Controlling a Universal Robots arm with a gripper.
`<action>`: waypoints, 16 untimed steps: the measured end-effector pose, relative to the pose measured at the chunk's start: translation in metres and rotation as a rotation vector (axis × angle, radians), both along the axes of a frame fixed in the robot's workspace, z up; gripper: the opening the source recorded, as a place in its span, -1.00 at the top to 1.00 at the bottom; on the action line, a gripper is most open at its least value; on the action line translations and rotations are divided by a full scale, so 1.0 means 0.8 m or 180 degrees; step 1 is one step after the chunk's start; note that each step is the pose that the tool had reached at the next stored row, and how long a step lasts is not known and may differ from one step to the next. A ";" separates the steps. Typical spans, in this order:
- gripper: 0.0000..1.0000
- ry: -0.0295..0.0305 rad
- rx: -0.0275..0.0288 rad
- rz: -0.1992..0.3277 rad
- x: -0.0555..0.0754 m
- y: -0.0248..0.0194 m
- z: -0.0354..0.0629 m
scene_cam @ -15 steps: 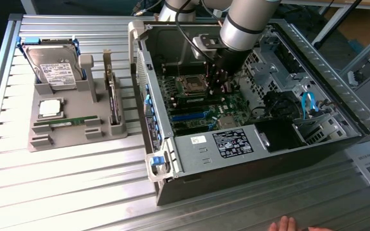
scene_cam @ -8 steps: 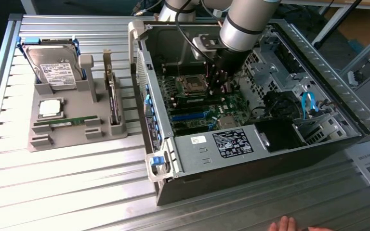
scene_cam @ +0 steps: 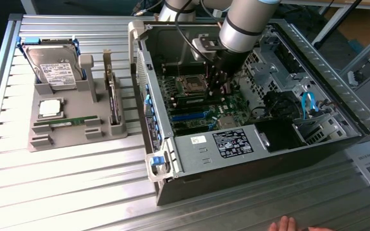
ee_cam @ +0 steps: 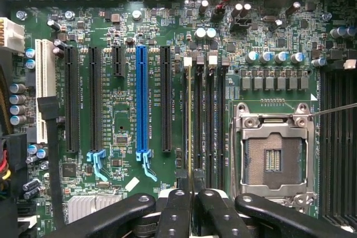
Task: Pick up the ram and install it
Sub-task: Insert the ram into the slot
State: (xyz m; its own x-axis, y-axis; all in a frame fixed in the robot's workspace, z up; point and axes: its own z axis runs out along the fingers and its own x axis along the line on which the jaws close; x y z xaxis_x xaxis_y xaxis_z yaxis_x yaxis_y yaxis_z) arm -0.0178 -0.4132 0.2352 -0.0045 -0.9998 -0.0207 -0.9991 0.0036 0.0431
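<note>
We see the gripper (ee_cam: 192,207) clenched on the ram (ee_cam: 189,126), its black fingers (ee_cam: 174,215) pressed together on the stick, which shows to us edge-on as a thin pale line running along the memory slots (ee_cam: 209,126); it lies over the slot of that bank nearest the expansion slots, and we cannot tell whether it is seated or just above. Just beside the memory slots on their other side lies the open processor socket (ee_cam: 271,157), with a thin grey wire (ee_cam: 334,108) crossing one corner of its frame. A blue slot (ee_cam: 141,98) stands between black expansion slots (ee_cam: 71,98), and a row of capacitors (ee_cam: 273,57) sits near the socket. In the exterior view the arm (scene_cam: 246,24) reaches down into the open computer case (scene_cam: 249,178), with the gripper (scene_cam: 220,86) at the board beside the socket (scene_cam: 191,85); the arm hides part of the board behind it. A blue cable (scene_cam: 308,103) hangs among the bays toward the exterior view's right. Well apart, at the exterior view's left of the case, a grey tray (scene_cam: 69,139) on the slatted table (scene_cam: 75,183) carries a hard drive (scene_cam: 53,67), a square processor (scene_cam: 50,108), the other ram stick (scene_cam: 66,121) standing on its long edge, and an expansion card (scene_cam: 113,103) standing on edge. A person's hand (scene_cam: 284,225) rests at the table's near edge
</note>
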 end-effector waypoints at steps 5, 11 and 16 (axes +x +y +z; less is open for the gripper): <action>0.76 -0.0001 -0.0001 0.0000 0.000 -0.0001 -0.003; 0.75 -0.0002 0.0000 0.0000 0.000 0.0000 -0.003; 0.62 -0.0002 0.0000 0.0000 0.000 0.0000 -0.003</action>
